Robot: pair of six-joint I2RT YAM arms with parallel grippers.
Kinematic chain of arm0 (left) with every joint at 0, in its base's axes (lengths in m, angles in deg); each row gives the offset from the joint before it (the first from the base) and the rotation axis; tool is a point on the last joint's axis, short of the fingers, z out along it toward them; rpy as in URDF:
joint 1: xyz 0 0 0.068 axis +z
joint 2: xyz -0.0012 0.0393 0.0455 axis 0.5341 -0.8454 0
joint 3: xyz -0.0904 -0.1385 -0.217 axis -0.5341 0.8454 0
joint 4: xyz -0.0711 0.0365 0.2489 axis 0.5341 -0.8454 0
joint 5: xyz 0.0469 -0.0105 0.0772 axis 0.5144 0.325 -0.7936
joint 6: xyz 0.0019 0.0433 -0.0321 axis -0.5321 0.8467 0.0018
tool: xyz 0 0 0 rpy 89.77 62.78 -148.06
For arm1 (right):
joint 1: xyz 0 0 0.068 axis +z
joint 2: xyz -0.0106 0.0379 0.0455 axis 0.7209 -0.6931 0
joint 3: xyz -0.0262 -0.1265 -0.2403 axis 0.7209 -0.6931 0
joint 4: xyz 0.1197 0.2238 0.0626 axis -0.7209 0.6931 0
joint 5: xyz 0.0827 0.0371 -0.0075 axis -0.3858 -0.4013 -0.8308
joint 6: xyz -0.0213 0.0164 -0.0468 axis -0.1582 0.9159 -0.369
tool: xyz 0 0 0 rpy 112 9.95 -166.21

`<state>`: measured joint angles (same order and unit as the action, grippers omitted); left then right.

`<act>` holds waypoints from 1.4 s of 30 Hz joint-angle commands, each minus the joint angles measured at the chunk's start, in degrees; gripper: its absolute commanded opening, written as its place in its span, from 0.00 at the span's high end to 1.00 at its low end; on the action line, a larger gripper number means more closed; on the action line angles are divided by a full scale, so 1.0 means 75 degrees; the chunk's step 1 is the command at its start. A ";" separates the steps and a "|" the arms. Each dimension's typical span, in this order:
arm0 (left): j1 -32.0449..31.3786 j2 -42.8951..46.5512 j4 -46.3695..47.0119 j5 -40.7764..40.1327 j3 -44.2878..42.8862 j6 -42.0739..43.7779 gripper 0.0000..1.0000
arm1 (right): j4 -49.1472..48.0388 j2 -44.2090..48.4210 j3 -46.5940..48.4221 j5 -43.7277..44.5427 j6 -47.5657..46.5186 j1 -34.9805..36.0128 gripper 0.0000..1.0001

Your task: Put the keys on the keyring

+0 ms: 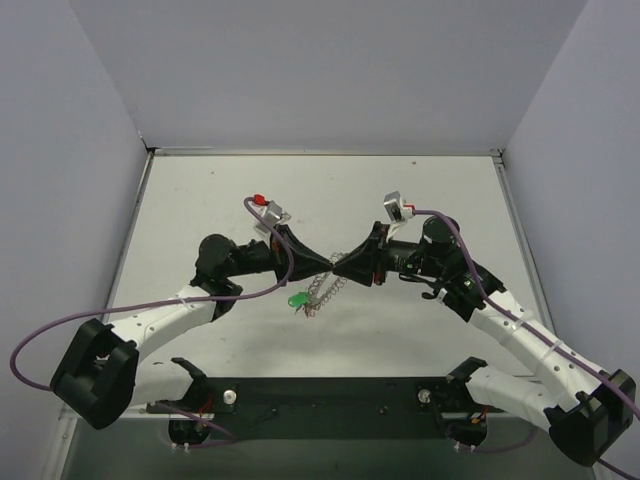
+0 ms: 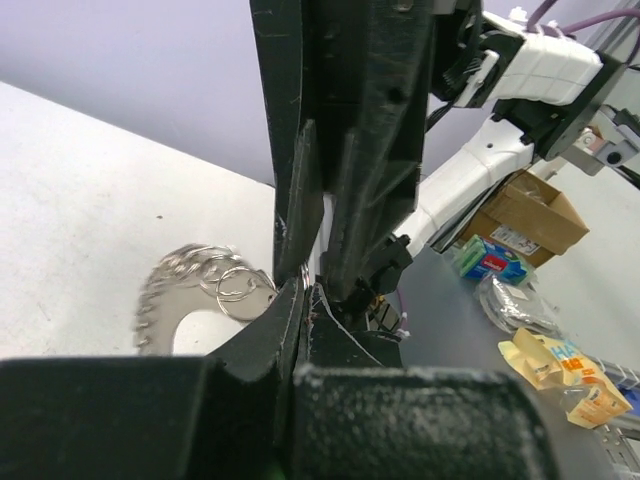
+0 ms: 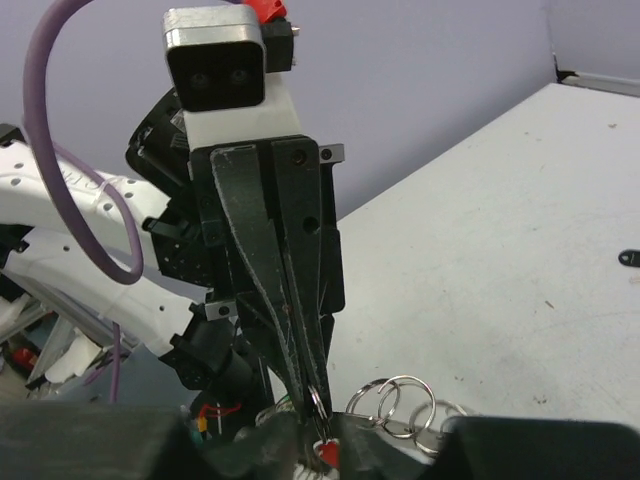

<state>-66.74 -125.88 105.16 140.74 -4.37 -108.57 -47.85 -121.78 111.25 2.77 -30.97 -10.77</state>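
Note:
The keyring (image 1: 326, 290) is a silvery wavy-rimmed ring hanging just below the two grippers at the table's middle. It also shows in the left wrist view (image 2: 160, 300) with small split rings (image 2: 232, 285) on it. A green key (image 1: 298, 300) hangs at its left end. My left gripper (image 1: 331, 262) and right gripper (image 1: 346, 268) meet tip to tip above it. In the right wrist view the left gripper (image 3: 318, 388) is shut on a small ring. A red key (image 3: 326, 455) hangs under it between the right gripper's fingers (image 3: 270, 440). Blue and dark keys are hidden.
White walls close off the table (image 1: 200, 200) at the back and both sides. A cardboard box (image 2: 525, 215), a green-blue packet (image 2: 490, 258) and bags lie beyond the table's edge in the left wrist view. A small dark object (image 3: 628, 257) lies on the table.

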 commanded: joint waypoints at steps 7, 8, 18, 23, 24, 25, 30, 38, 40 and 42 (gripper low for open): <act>-0.0187 0.1047 -0.2260 -0.0461 -0.0623 0.1980 1.00 | 0.0076 0.0714 0.0198 0.0797 -0.0581 0.0009 0.25; -0.0199 0.1105 -0.2377 -0.0472 -0.0635 0.2099 1.00 | 0.0112 0.0784 0.0210 0.0810 -0.0604 -0.0026 0.20; -0.0480 0.1586 -0.5971 -0.0964 -0.1642 0.4628 1.00 | 0.0862 0.0621 0.0995 0.0003 -0.1143 -0.0062 0.26; -0.0597 0.1598 -0.6842 -0.1211 -0.1994 0.5100 1.00 | 0.1155 0.0235 0.1335 -0.0817 -0.1319 -0.0015 0.43; -0.0597 0.1598 -0.6971 -0.1211 -0.2076 0.5147 1.00 | 0.1155 0.0188 0.1370 -0.1051 -0.1331 -0.0015 0.44; -0.0609 0.1587 -0.7018 -0.1106 -0.2100 0.5159 1.00 | 0.1155 0.0095 0.1382 -0.1134 -0.1342 0.0009 0.44; -0.0609 0.1481 -0.7218 -0.0708 -0.2322 0.5147 1.00 | 0.1623 -0.0175 0.1511 -0.1288 -0.1729 0.0067 0.51; -0.0597 0.1422 -0.7125 -0.0192 -0.2440 0.5124 1.00 | 0.1764 -0.0293 0.1429 -0.1100 -0.1835 0.0102 0.70; -0.0609 0.1399 -0.7054 -0.0098 -0.2440 0.5065 1.00 | 0.1764 -0.0281 0.1429 -0.1042 -0.1835 0.0103 0.70; -0.0609 0.1364 -0.6972 -0.0016 -0.2417 0.5007 1.00 | 0.1764 -0.0281 0.1429 -0.1030 -0.1847 0.0138 0.69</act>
<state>-70.98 -115.49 49.77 137.44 -19.43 -70.93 -33.09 -124.43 119.90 -4.05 -43.36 -10.38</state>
